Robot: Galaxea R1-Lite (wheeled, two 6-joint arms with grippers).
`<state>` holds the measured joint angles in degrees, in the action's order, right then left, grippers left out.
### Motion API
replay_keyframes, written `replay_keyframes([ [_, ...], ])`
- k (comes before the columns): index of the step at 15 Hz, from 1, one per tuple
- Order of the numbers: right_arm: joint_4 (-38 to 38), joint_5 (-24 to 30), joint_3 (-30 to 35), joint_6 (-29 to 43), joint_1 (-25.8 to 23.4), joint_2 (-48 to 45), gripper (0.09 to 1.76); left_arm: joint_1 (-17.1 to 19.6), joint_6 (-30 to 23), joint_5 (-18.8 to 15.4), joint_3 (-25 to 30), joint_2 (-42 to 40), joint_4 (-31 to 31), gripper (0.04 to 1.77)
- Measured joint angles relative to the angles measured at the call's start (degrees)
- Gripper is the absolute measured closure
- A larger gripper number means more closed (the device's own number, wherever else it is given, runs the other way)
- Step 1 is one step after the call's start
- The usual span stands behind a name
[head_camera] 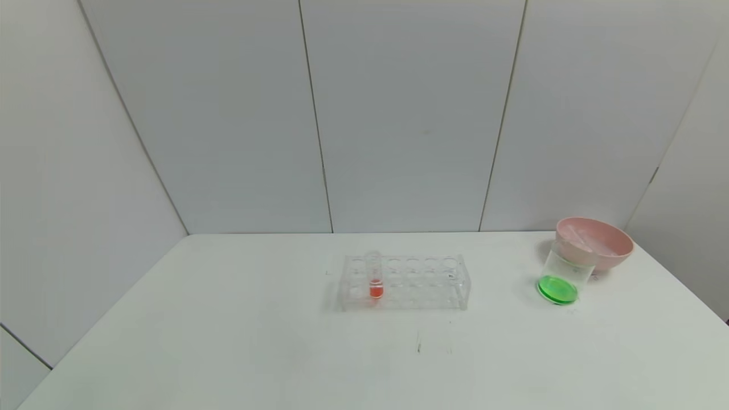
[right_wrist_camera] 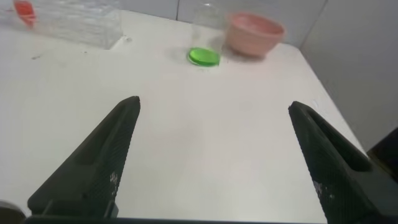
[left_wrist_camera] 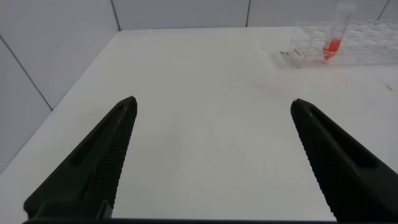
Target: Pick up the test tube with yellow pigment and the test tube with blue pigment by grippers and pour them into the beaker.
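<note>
The beaker [head_camera: 561, 277] stands at the table's right, against the pink bowl, with green liquid in its bottom; it also shows in the right wrist view [right_wrist_camera: 206, 37]. I see no tube with yellow or blue liquid; what looks like clear tubes lies inside the bowl. My left gripper [left_wrist_camera: 213, 107] is open and empty over bare table at the left, out of the head view. My right gripper [right_wrist_camera: 214, 107] is open and empty over bare table, short of the beaker, also out of the head view.
A clear many-holed rack [head_camera: 405, 282] stands mid-table and holds one tube of red-orange liquid [head_camera: 375, 276], also seen in the left wrist view [left_wrist_camera: 336, 31]. The pink bowl [head_camera: 595, 244] sits at the far right near the table's edge.
</note>
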<state>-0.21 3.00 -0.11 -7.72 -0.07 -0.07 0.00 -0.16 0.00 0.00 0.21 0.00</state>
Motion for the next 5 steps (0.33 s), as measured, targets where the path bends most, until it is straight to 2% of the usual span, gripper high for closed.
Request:
replay_keyframes([
  [3,0.34,-1.58,0.09,5.84,-0.04,0.00,0.14,0.00,0.00,0.00,0.00,0.00,0.00,0.05],
  [5,0.26,-1.91,0.11,6.27,-0.02,0.00,0.14,-0.02,0.00,0.00,0.00,0.00,0.00,0.05],
])
